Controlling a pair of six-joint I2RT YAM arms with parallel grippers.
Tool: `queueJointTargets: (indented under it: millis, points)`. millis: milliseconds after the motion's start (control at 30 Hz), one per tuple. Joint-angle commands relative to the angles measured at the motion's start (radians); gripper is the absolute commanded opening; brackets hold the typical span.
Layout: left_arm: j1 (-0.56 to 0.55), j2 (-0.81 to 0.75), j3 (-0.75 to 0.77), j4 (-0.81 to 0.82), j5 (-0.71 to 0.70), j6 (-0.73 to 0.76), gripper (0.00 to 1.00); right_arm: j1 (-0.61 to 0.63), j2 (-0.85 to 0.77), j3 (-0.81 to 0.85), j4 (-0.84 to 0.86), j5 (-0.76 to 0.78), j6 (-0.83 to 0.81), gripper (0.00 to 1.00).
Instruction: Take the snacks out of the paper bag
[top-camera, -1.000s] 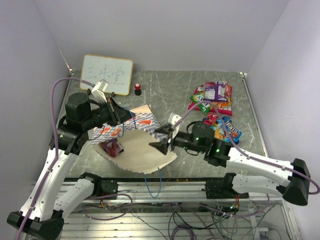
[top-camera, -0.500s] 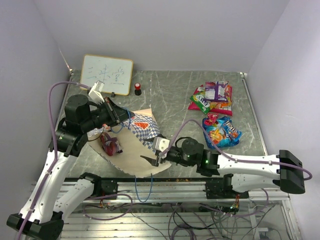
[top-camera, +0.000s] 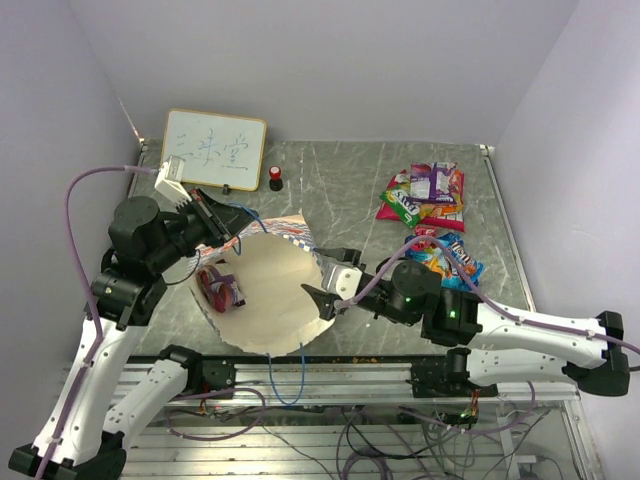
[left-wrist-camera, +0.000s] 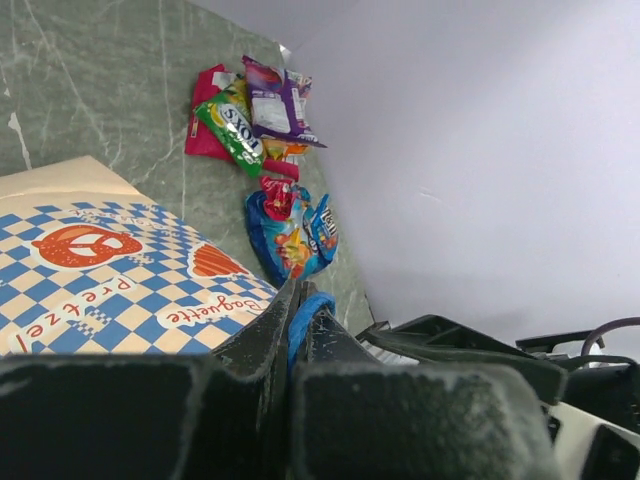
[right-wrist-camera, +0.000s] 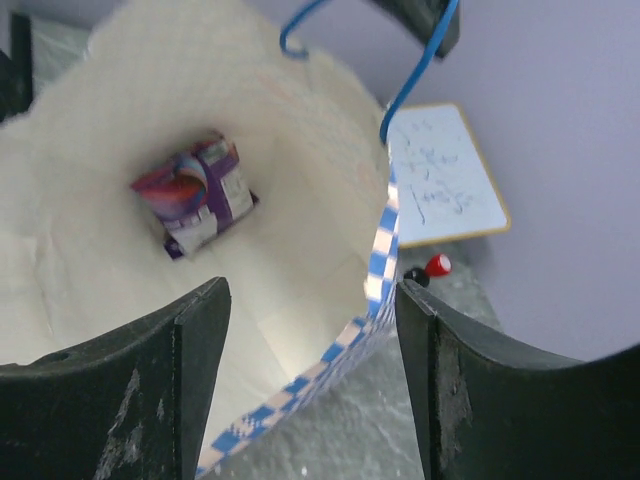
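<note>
The paper bag (top-camera: 268, 300) stands upright with its round mouth open, cream inside and blue-checkered outside (left-wrist-camera: 100, 270). My left gripper (top-camera: 228, 226) is shut on the bag's blue cord handle (left-wrist-camera: 306, 312) at the upper left rim. My right gripper (top-camera: 325, 278) stands open at the bag's right rim, and the checkered edge (right-wrist-camera: 375, 290) runs between its fingers (right-wrist-camera: 190, 380). One purple-and-red snack (right-wrist-camera: 195, 195) lies deep inside the bag (top-camera: 220, 288). Other snacks lie in a pile (top-camera: 425, 195) on the table, with a blue packet (top-camera: 445, 260) nearer.
A framed whiteboard (top-camera: 213, 150) leans at the back left with a small red-and-black knob (top-camera: 275, 178) beside it. The second blue cord handle (top-camera: 285, 370) hangs over the table's near edge. Walls close in on the left, back and right.
My left gripper pulled the handle up and leftward, spreading the bag's mouth into a wide round opening. My right gripper came to the bag's right rim and its jaws widened.
</note>
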Motion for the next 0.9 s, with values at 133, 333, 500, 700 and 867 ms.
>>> queueJointTargets:
  millis: [133,333,500,700,867]
  points:
    - [-0.006,-0.016,-0.021,0.067,-0.02,-0.022,0.07,0.093,0.083,0.066,0.117,-0.094,0.083,0.65]
    - [-0.006,-0.036,-0.003,0.023,-0.034,-0.012,0.07,0.163,0.24,0.07,0.246,-0.001,0.12,0.62]
    - [-0.006,-0.031,0.0,0.019,-0.012,-0.014,0.07,0.215,0.434,0.091,0.393,0.167,0.055,0.58]
    - [-0.006,-0.034,0.005,0.006,0.007,-0.016,0.07,0.198,0.625,0.135,0.496,0.278,0.086,0.45]
    - [-0.006,-0.054,-0.007,-0.004,0.023,-0.028,0.07,0.157,0.734,0.19,0.511,0.26,0.166,0.43]
